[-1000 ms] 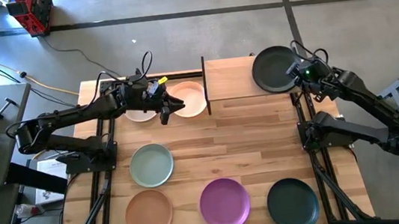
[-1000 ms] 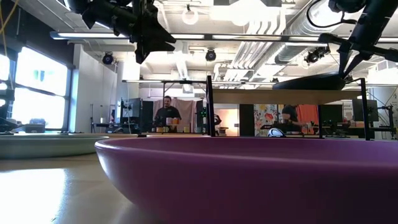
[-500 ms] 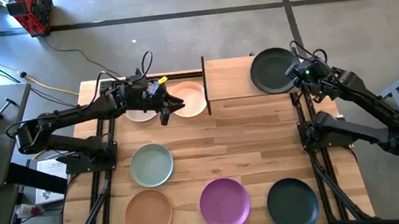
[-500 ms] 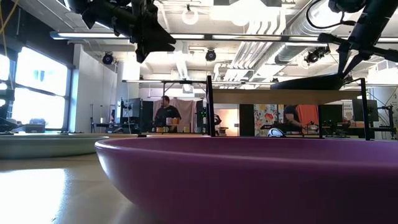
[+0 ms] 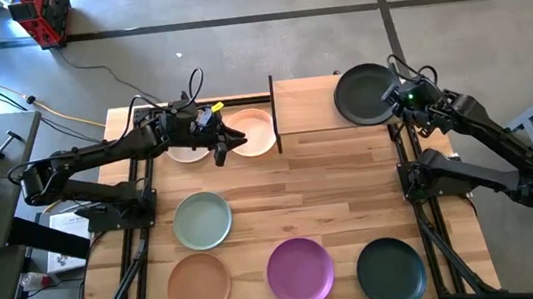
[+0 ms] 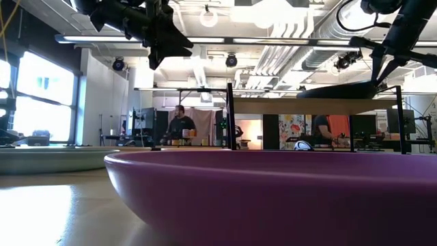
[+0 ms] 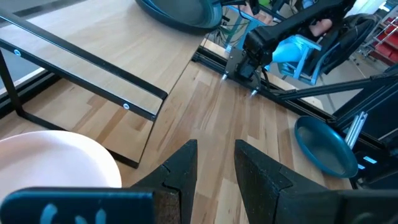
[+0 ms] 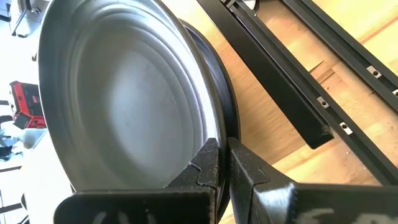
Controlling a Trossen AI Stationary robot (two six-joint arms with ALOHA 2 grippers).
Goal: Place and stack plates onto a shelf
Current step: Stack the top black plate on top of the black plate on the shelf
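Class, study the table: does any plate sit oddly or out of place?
Yes. The black plate overhangs the far right end of the shelf while the right gripper pinches its rim. The other plates lie flat.

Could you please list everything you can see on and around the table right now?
Black plates: at least one, black; a second rim shows under it in the right wrist view; on the shelf's right end, rim in the right gripper.
Shelf: one, light wood on black posts, far side of the table.
Peach plate: one, left of the shelf.
Beige plate: one, beside the peach one, partly under the left arm.
Sage green plate: one, left of centre.
Terracotta plate: one, near left.
Purple plate: one, near middle.
Dark green plate: one, near right.
People: two, in the room behind.
Left gripper: open, over the peach plate's edge.
Right gripper: shut on the black plate's rim.
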